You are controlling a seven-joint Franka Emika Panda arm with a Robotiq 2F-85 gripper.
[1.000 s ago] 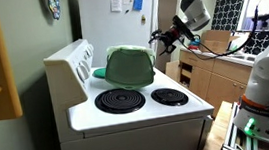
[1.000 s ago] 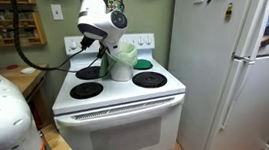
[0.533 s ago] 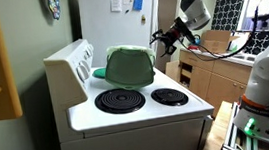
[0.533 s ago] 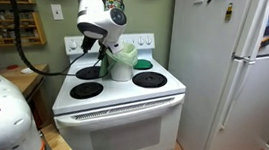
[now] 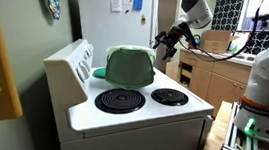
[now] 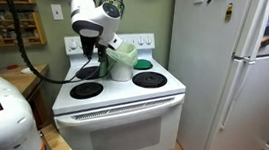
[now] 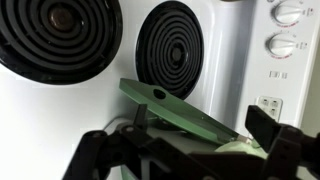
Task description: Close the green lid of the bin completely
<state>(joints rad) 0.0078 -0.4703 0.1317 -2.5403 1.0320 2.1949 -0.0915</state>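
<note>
- Your claw (image 7: pixel 178 138) is spread wide, its fingers (image 7: pixel 92 150) gripping nothing.
- The green lid (image 7: pixel 185 110) lies tilted just beyond them; it is raised, not shut.
- The bin (image 6: pixel 123 72) stands in the middle of the stove (image 5: pixel 139 120), between the burners (image 5: pixel 120 101).
- The fridge (image 6: pixel 225 75) is to the right.

bin (image 6: pixel 121 71) in middle of stove (image 6: pixel 122 102) | green lid (image 6: pixel 127 52) tilted up | gripper (image 6: pixel 93 56) just beside bin

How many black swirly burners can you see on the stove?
3: two black coil burners at the front, one behind, by the gripper. A fourth may hide under the round green cover.
</note>
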